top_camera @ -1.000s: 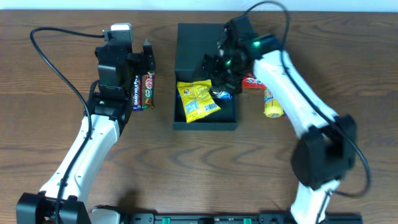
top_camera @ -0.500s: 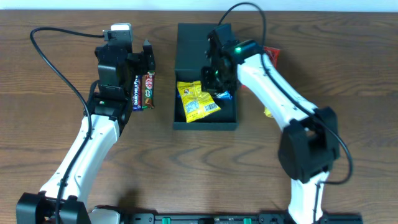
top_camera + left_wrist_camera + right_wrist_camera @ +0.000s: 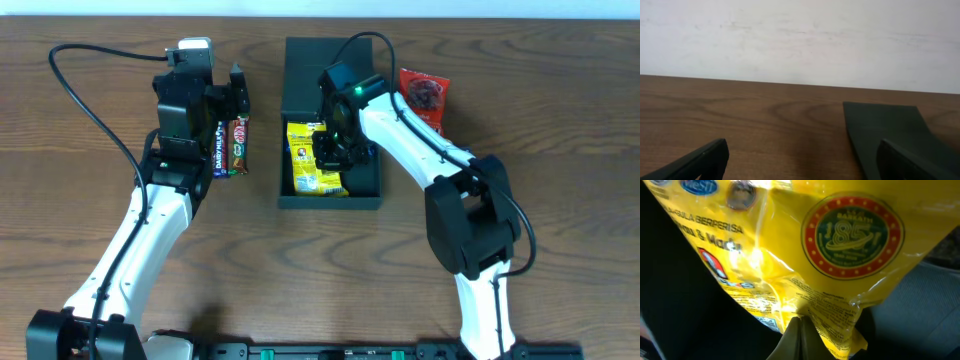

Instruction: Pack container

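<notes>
Right fingers (image 3: 788,344) closed, against yellow packet (image 3: 790,255), print reads "BERPERISA", seal "185", inside container (image 3: 305,65). Left fingers (image 3: 695,162) wide open, empty, high above table.

- We see the overhead view brightly and evenly lit, with only soft, faint shadows on the table (image 3: 560,120)
- In the right wrist view the yellow packet (image 3: 840,255) sits very close; white glare streaks its creases at the left and top, and its print is soft
- The left wrist view is dimmer: a pale wall (image 3: 800,40) far off, with the near corners dark and blurred
</notes>
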Controlling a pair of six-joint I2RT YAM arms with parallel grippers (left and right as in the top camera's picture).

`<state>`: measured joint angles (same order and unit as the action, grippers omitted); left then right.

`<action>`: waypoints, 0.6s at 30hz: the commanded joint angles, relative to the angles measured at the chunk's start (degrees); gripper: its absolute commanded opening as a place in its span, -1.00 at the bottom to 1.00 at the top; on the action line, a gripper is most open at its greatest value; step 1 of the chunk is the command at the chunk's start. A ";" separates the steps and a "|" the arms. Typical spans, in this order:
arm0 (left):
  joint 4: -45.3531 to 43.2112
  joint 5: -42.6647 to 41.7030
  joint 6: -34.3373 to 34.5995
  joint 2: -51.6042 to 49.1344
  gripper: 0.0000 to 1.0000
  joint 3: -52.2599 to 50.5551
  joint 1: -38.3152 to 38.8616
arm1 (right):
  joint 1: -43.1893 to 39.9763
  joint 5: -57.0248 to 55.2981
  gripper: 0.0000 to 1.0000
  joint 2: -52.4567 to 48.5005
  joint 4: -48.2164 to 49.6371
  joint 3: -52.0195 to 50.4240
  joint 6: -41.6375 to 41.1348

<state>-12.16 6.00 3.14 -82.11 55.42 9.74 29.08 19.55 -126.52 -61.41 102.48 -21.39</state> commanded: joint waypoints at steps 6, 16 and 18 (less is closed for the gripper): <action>0.46 0.52 -0.37 0.37 0.90 1.16 -0.39 | -1.42 -9.09 -0.97 3.61 5.18 6.49 1.73; 1.64 0.52 -0.37 0.35 0.90 1.16 -0.39 | -0.61 -9.40 -0.97 -1.70 10.38 3.89 1.73; 1.66 0.52 -0.37 0.37 0.91 1.16 -0.39 | -0.07 -7.28 -0.97 -2.95 10.16 3.89 1.79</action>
<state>-10.48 6.00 3.14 -82.11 55.42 9.74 28.10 10.70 -127.17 -51.07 107.13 -20.32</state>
